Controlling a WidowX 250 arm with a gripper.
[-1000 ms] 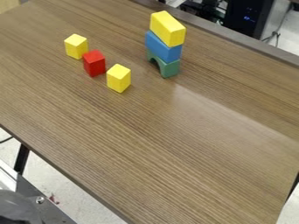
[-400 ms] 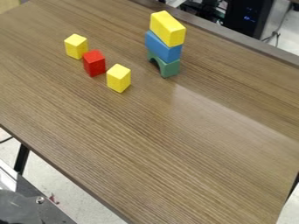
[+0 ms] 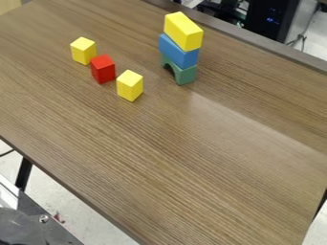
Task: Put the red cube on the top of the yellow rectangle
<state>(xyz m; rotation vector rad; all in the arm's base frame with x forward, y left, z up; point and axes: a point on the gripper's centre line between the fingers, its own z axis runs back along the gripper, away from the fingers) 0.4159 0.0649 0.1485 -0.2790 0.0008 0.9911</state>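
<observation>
A pale floor (image 3: 83, 213) lies below a brown wood-grain tabletop (image 3: 159, 148), and a dark computer case (image 3: 273, 18) stands beyond its far edge. The red cube (image 3: 103, 70) sits on the tabletop between two small yellow blocks (image 3: 83, 51) (image 3: 129, 86), very near both; I cannot tell whether it touches either one. Apart from this row stands a stack: a green arch (image 3: 185, 73) at the bottom, a blue block (image 3: 178, 51) on it, and the yellow rectangle (image 3: 184, 31) on top. I cannot tell how wide or narrow the fingers are.

The cube has yet to go up on the yellow rectangle, so the next step is probably to grasp it. That is a likely place for trouble: with neighbours so close, a wide or badly turned approach could knock a yellow block or catch it along with the cube. The placing looks riskier still. The stack is tall and narrow on an arched foot, so a sideways brush on the way in, or pressing down off-centre, could topple it. Letting go too high might make the cube bounce off, and releasing it near an edge could leave it tipping over the side.
</observation>
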